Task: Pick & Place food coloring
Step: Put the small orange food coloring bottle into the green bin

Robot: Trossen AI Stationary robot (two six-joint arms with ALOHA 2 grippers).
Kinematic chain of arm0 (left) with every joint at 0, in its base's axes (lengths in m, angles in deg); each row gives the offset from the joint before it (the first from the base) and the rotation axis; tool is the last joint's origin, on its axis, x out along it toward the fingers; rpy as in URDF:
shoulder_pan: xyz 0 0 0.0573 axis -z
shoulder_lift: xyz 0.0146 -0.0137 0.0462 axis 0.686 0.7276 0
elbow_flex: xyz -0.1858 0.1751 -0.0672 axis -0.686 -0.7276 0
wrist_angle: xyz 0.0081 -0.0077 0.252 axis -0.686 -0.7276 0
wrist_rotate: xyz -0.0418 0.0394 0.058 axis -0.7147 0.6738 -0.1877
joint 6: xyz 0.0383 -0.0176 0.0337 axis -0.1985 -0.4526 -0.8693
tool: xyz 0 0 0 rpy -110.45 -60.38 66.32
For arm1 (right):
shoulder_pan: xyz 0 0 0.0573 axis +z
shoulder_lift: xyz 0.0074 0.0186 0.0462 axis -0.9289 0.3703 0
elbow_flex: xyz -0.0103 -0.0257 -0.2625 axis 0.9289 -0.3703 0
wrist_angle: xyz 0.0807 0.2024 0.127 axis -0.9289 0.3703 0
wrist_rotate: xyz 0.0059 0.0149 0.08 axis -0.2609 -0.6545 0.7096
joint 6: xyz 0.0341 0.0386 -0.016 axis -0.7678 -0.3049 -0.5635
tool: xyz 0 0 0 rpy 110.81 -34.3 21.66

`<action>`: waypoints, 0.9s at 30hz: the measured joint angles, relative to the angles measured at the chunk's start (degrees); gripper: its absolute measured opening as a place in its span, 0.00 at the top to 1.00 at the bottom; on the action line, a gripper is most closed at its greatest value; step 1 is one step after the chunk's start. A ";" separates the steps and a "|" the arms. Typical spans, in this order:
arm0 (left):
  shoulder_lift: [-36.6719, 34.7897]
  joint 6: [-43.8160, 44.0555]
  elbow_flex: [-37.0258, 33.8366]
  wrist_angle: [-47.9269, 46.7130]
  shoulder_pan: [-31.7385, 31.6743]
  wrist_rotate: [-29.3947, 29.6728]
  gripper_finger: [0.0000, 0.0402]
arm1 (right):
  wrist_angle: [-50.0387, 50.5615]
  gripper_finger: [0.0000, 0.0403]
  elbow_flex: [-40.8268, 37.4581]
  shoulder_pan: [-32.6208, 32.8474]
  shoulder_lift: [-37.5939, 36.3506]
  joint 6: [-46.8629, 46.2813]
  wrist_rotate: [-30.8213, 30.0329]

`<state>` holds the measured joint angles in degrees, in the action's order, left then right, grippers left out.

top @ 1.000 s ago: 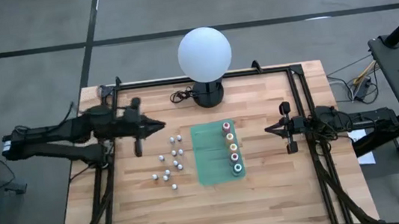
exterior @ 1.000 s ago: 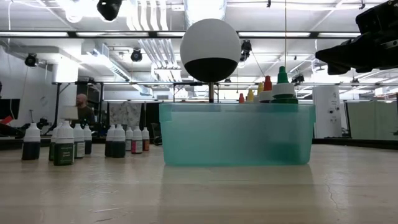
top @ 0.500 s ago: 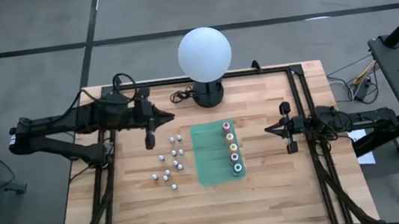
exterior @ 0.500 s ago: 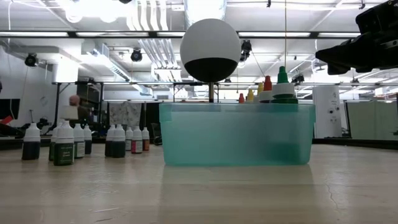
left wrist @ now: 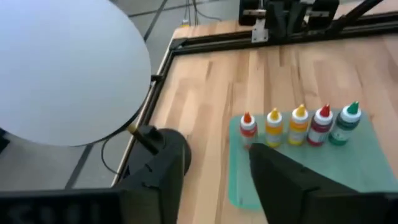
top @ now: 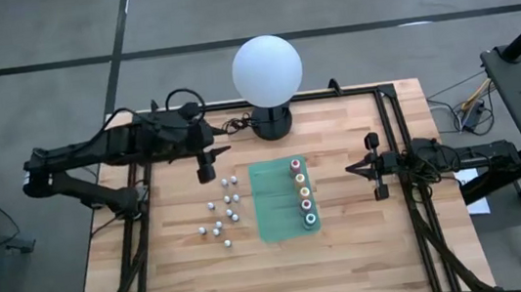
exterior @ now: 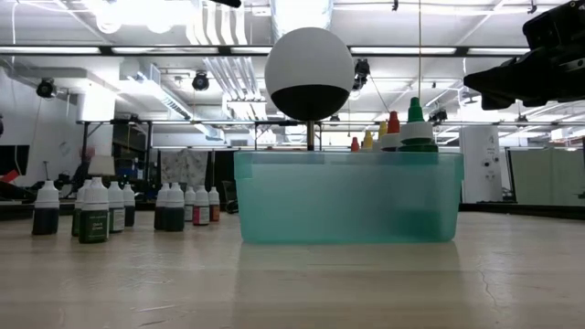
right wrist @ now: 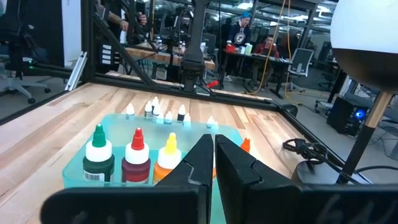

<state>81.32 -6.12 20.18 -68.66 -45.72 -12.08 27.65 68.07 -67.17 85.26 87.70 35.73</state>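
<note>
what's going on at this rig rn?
Nothing is held. The left gripper, fingers apart, hovers near the globe lamp, by the loose white-capped bottles. Five colour-capped food coloring bottles stand in a row in the green bin. The right gripper waits shut beside the bin.

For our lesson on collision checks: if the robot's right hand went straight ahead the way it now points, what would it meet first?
The right hand, shut, points across the table at the green tray. It would probably pass over the row of colour-topped bottles in it and meet nothing there, though its height above them is unclear.
</note>
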 joint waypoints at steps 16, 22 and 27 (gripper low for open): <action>9.18 -1.20 7.99 -13.21 -3.68 2.06 0.53 | -0.01 0.98 0.00 -0.02 0.00 -0.10 -0.02; 13.76 -0.90 11.59 -17.58 -5.46 2.06 0.53 | -0.01 0.98 0.00 -0.02 0.00 -0.03 -0.01; 15.85 -0.75 11.93 -18.64 -6.34 0.38 0.53 | -0.01 0.98 0.00 -0.02 0.00 -0.06 -0.02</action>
<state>97.17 -6.88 32.11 -87.30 -52.06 -11.70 27.64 68.07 -67.19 85.26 87.64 35.71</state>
